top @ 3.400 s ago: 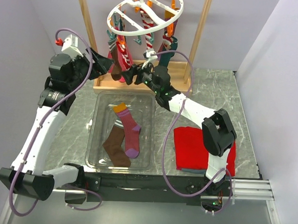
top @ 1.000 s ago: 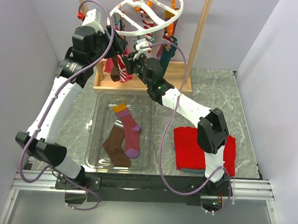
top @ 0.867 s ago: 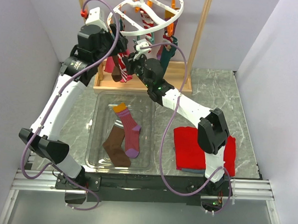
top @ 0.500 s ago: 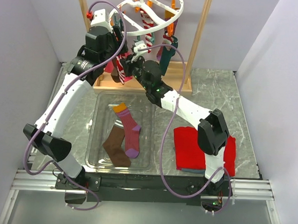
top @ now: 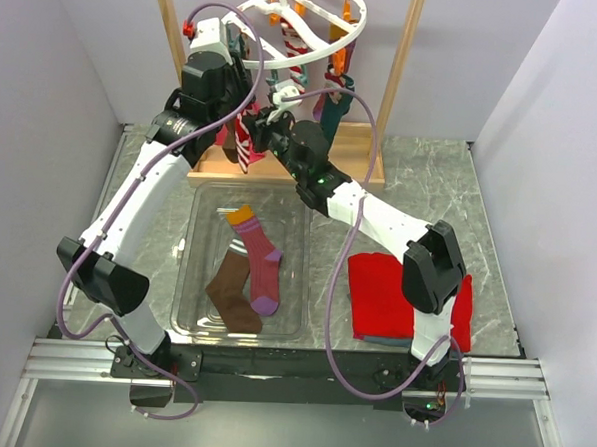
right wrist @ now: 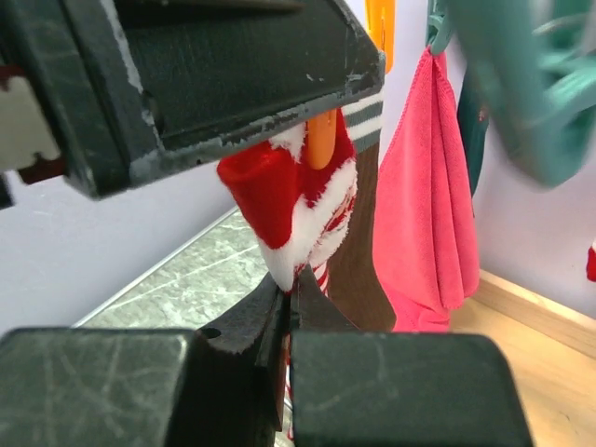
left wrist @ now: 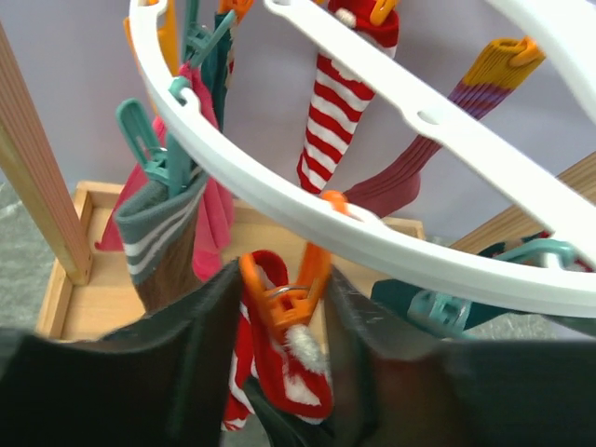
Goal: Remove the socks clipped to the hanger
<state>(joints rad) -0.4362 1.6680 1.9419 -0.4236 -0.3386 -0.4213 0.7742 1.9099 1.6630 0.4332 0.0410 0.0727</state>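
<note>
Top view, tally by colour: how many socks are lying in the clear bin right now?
Brown sock: 1
Magenta-purple sock with an orange cuff: 1
Total in the clear bin: 2

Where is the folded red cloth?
Top view, right side: the red cloth lies on the table beside the clear bin, near the base of the right arm.
</note>
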